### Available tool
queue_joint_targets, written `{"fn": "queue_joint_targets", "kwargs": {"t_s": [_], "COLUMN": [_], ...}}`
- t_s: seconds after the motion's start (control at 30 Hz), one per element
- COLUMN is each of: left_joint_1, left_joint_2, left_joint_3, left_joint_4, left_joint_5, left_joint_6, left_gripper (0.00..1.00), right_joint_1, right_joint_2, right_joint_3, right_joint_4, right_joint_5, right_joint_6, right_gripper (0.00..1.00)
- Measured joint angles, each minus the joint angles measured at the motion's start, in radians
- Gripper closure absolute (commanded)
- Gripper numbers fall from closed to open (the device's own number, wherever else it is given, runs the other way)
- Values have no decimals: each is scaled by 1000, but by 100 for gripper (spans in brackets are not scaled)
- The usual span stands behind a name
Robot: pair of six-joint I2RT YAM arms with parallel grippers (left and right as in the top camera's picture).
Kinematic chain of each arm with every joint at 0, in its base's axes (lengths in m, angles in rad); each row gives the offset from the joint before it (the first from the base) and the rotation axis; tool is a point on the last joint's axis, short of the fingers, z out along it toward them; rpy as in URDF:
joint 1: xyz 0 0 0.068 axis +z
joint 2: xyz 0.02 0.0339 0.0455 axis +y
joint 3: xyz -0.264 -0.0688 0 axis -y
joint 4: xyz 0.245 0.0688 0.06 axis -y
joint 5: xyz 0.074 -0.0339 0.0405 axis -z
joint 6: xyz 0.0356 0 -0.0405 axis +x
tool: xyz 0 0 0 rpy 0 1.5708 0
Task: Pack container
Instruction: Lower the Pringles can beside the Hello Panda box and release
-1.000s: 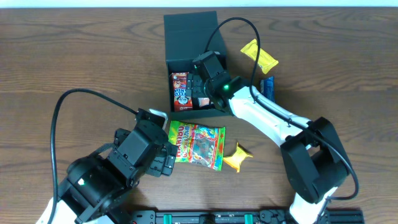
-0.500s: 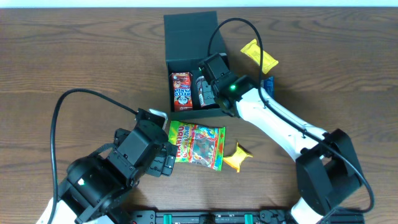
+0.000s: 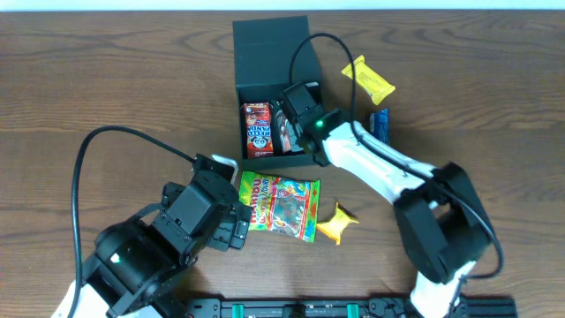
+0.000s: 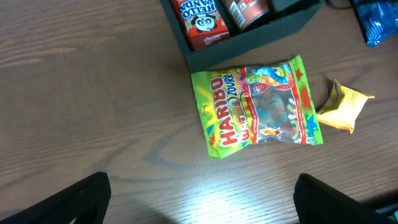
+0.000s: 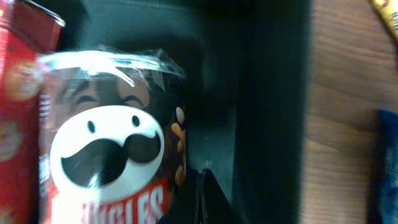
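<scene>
We find the container [image 3: 267,42] at the table's far middle. Our right gripper [image 5: 202,185] is down inside it with its fingers pressed together and empty, just beside the Pringles can [image 5: 112,143]. Our left gripper [image 4: 202,208] hangs spread wide just left of the Haribo bag [image 4: 258,106], near the container's front wall.

Looked like a robotics lab bench: wood-grain table [image 3: 106,71], left arm [image 3: 141,256] and right arm [image 3: 380,168] based at a black rail [image 3: 353,309], cable [image 3: 78,203] exposed.

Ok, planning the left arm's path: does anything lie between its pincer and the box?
Yes: the gummy bag lies flat on the table between the left pincer and the box, close to its front wall.
</scene>
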Motion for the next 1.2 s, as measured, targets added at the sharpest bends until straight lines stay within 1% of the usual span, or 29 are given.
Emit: {"fn": "queue_joint_targets", "kwargs": {"t_s": [0.1,0.3,0.77,0.9,1.13,1.2], "left_joint_1": [0,0,0,0,0,0], "left_joint_2": [0,0,0,0,0,0], "left_joint_3": [0,0,0,0,0,0], "left_joint_4": [0,0,0,0,0,0], "left_joint_5": [0,0,0,0,0,0], "left_joint_6": [0,0,0,0,0,0], "left_gripper": [5,5,5,5,5,5], "right_joint_1": [1,1,4,4,4,4], "right_joint_2": [35,51,41,-16,-179,-226], "right_joint_3": [0,0,0,0,0,0], "right_joint_4": [27,104,65,50,-30,-71], "right_joint_5": [-13,-114,-132,-106,-47,-21], "right_joint_6": [0,0,0,-2,-8,-23], "right_gripper": [99,98,99,99,98,90]}}
